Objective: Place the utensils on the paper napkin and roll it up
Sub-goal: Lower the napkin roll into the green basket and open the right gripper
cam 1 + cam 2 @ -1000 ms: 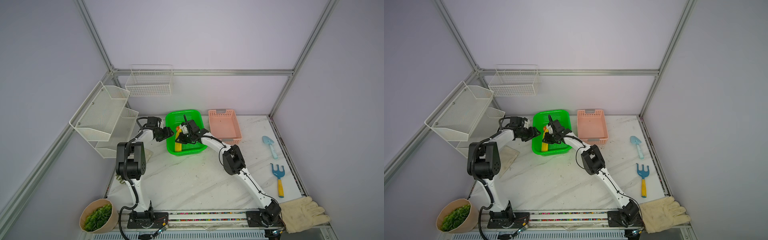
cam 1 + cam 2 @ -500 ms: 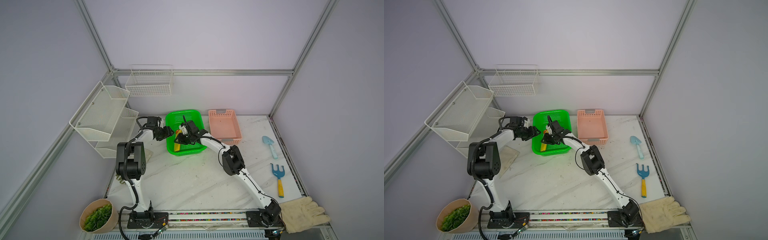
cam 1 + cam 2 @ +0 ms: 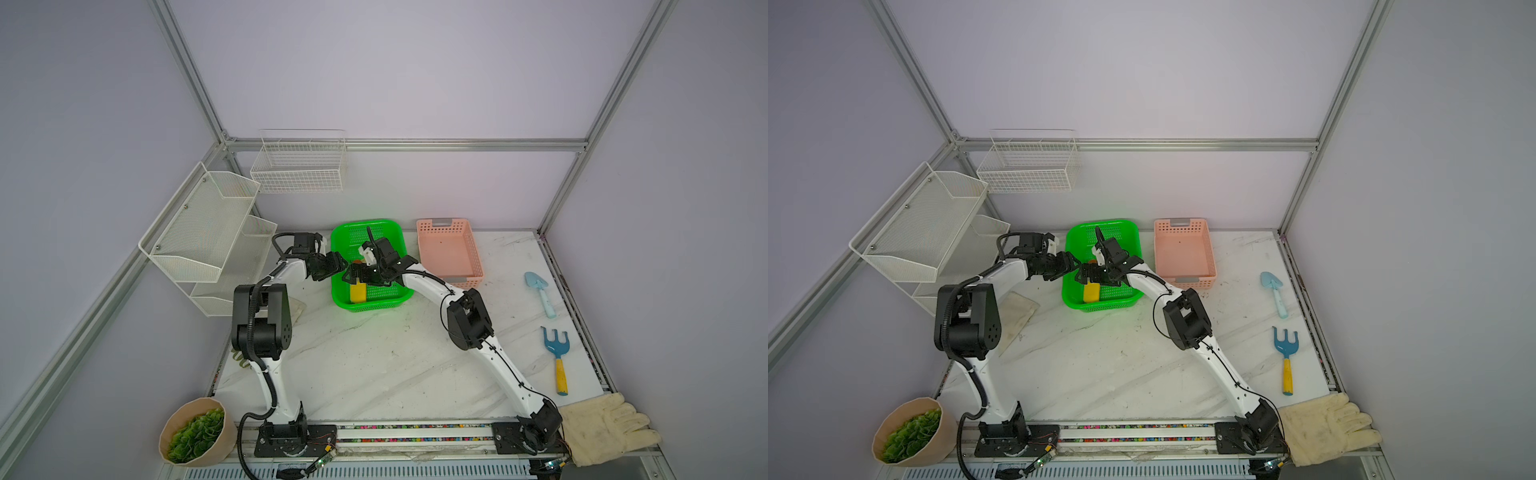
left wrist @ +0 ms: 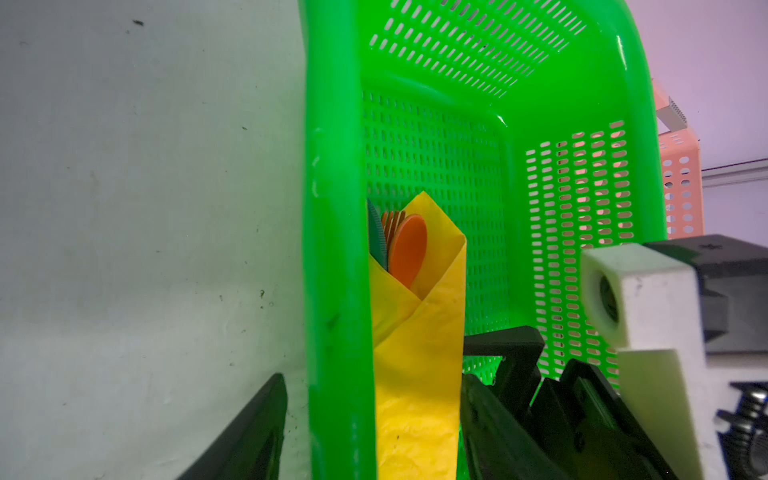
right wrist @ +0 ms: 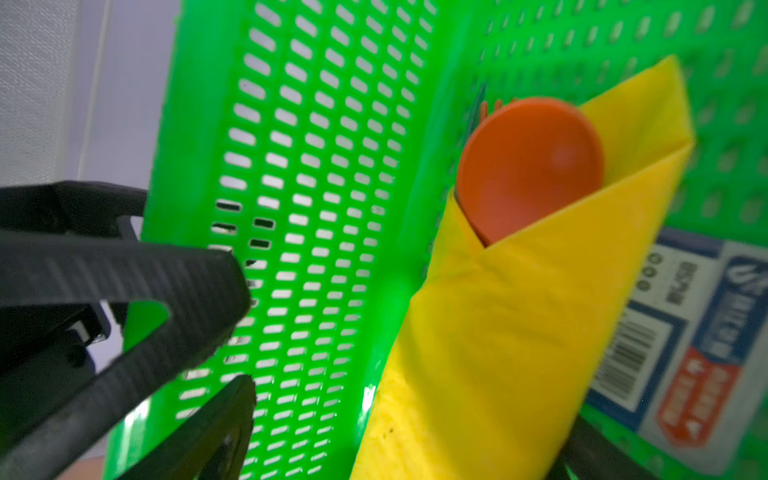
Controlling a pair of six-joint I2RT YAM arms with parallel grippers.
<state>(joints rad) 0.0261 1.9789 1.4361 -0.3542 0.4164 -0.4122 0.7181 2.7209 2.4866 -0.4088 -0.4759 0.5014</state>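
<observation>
Apparently, paper napkin roll [image 4: 417, 374] against green basket wall [image 4: 332, 249].

Sticker [image 5: 681, 332] on basket [image 5: 311, 166], partly covered by napkin [image 5: 498, 332]: carried a barcode, blue-bordered panels and a red patch with white lettering; every word was too blurred to read. No legible print showed anywhere else
</observation>
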